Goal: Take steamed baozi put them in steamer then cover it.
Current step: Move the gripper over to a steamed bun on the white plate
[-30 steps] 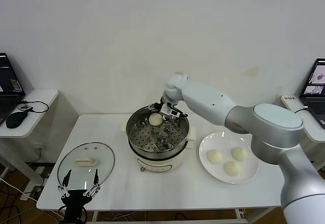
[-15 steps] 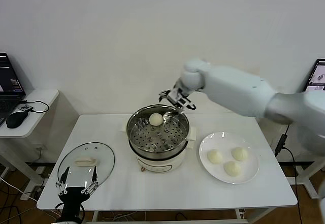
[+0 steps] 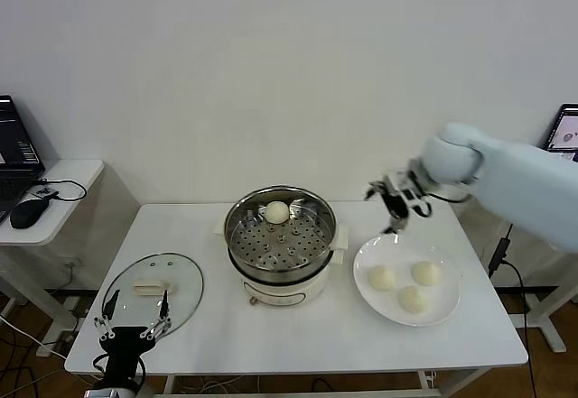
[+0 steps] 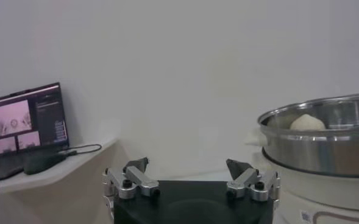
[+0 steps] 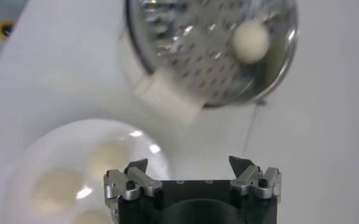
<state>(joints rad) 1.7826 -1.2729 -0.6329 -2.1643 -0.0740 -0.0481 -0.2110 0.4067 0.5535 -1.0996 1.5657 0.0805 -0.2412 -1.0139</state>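
The steel steamer [image 3: 280,240] stands mid-table on its cream pot base, with one baozi [image 3: 276,211] lying at the back of the basket. Three more baozi [image 3: 382,278] rest on the white plate [image 3: 368,254] to its right. Above the plate's far edge hangs my right gripper [image 3: 397,203], open and holding nothing. In the right wrist view that gripper [image 5: 188,163] looks down on the plate [image 5: 57,143] and the steamer [image 5: 191,55]. The glass cover [image 3: 181,276] lies flat at the front left. My left gripper [image 3: 134,323] hovers open at its near edge.
A side table [image 3: 63,177] to the left carries a laptop and a mouse [image 3: 27,210]. Another laptop [image 3: 564,141] stands at the far right. The left wrist view shows the steamer [image 4: 325,143] close beside the open left gripper [image 4: 187,165].
My right gripper has swung from over the steamer to the right, above the plate, leaving a baozi in the basket. The left gripper has risen slightly at the cover's near edge.
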